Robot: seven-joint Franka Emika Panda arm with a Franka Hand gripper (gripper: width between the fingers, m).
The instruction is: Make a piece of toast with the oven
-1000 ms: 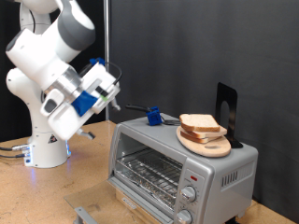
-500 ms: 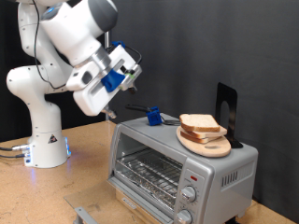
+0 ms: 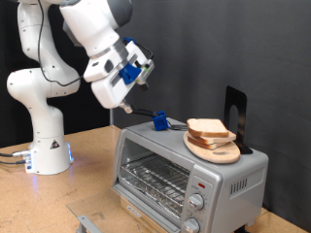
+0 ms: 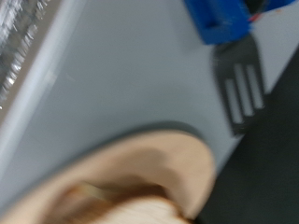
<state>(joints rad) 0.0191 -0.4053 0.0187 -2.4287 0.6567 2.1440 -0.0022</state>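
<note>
Brushed silver metal oven [image 3: 185,160], glass door; smooth wooden board [image 3: 216,149].

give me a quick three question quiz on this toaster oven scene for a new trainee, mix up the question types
1. True or false: the piece of toast is already on the wire rack inside the oven.
2. Multiple choice: in the exterior view, the gripper is A) above the oven's left end, touching nothing; B) clamped on the bread; C) turning a knob.
3. Fill in: the bread rests on a round ___ board on top of the oven.

Key: 1 false; it lies on the board on the oven's top. 2 A. 3 wooden.
</note>
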